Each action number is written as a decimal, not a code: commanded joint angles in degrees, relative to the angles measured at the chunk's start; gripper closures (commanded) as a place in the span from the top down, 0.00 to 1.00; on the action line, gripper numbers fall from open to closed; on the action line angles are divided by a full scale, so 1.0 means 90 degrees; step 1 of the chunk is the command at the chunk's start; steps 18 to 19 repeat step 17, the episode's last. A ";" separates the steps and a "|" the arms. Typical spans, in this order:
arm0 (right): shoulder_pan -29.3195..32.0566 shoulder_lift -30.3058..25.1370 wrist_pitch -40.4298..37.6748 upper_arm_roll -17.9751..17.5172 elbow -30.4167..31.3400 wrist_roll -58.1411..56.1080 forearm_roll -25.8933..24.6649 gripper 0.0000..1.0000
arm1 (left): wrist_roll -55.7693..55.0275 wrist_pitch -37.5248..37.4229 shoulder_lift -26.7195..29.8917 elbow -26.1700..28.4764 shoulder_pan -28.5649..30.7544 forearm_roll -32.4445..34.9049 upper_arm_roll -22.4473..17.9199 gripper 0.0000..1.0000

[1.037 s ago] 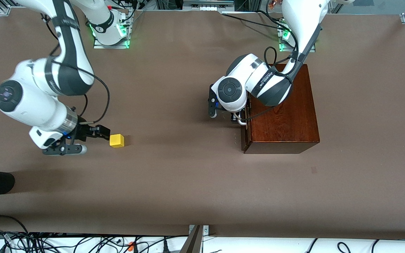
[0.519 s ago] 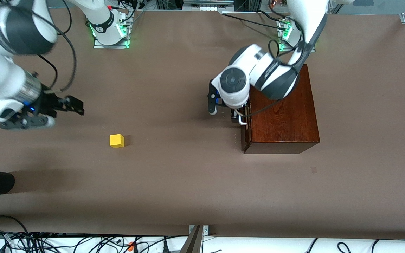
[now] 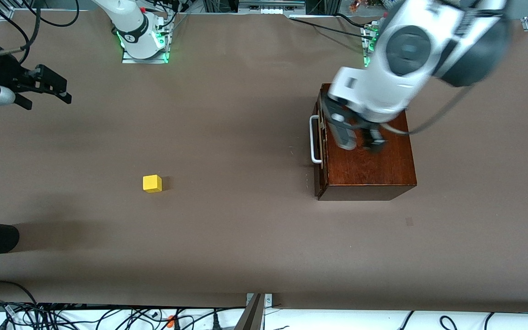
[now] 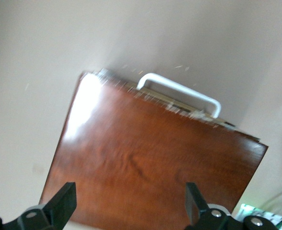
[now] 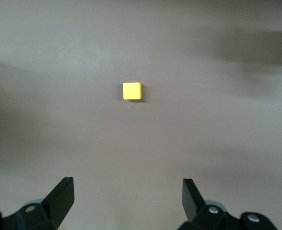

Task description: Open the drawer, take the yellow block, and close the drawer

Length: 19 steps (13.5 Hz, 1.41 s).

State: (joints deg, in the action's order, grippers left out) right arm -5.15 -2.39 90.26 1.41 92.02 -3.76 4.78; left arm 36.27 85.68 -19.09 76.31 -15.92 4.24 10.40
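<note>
One yellow block (image 3: pixel 152 183) sits alone on the brown worktop (image 3: pixel 227 238), toward the right arm's end and well apart from the box; in the right wrist view the yellow block (image 5: pixel 132 91) lies flat with bare worktop all round it. One dark reddish-brown wooden box (image 3: pixel 367 160) stands toward the left arm's end, its single drawer (image 3: pixel 320 137) pushed in flush, so nothing of its inside shows. One white loop handle (image 3: pixel 313 139) stands out from the drawer front. Two claws are up in the air. The left claw (image 3: pixel 358 137) hangs over the box top, spread wide and holding nothing. The right claw (image 3: pixel 46 87) hangs over bare worktop at the right arm's end, also spread wide and holding nothing.
</note>
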 commanded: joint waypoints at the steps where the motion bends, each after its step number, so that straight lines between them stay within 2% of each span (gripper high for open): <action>1: 0.0123 -0.0047 0.0001 -0.0147 0.0079 -0.0139 -0.0159 1.00 | -0.1029 -0.0534 -0.0115 -0.0498 0.0584 0.0027 0.0075 1.00; 4: 0.0103 0.0060 -0.0009 -0.0166 0.0040 -0.0585 -0.0491 1.00 | -0.1390 -0.0526 0.0372 -0.0345 0.0684 -0.0080 -0.0801 1.00; 5: 0.0103 0.0061 -0.0028 -0.0166 -0.0009 -0.0675 -0.0501 1.00 | -0.2060 -0.0429 0.0625 -0.0092 0.0704 -0.0177 -0.1162 1.00; 6: 0.0103 0.0071 -0.0038 -0.0147 -0.0009 -0.0686 -0.0492 1.00 | -0.2859 -0.0235 0.0878 0.0191 0.0820 -0.0410 -0.1291 1.00; 8: 0.0103 0.0071 -0.0077 -0.0108 -0.0068 -0.0706 -0.0511 1.00 | -0.4122 0.0417 0.1464 0.0960 0.1113 -0.0403 -0.1292 1.00; 10: 0.0123 0.0109 -0.0126 -0.0108 -0.0136 -0.0686 -0.0511 1.00 | -0.4323 0.1296 0.2031 0.1869 0.1396 -0.0374 -0.1283 1.00; 11: 0.0123 0.0158 -0.0136 -0.0108 -0.0146 -0.0676 -0.0521 1.00 | -0.4313 0.1397 0.2217 0.2134 0.1494 -0.0374 -0.1273 1.00; 19: 0.0074 0.0197 -0.0224 -0.0166 -0.0234 -0.0686 -0.0492 1.00 | -0.4342 0.1398 0.2248 0.2127 0.1554 -0.0374 -0.1273 1.00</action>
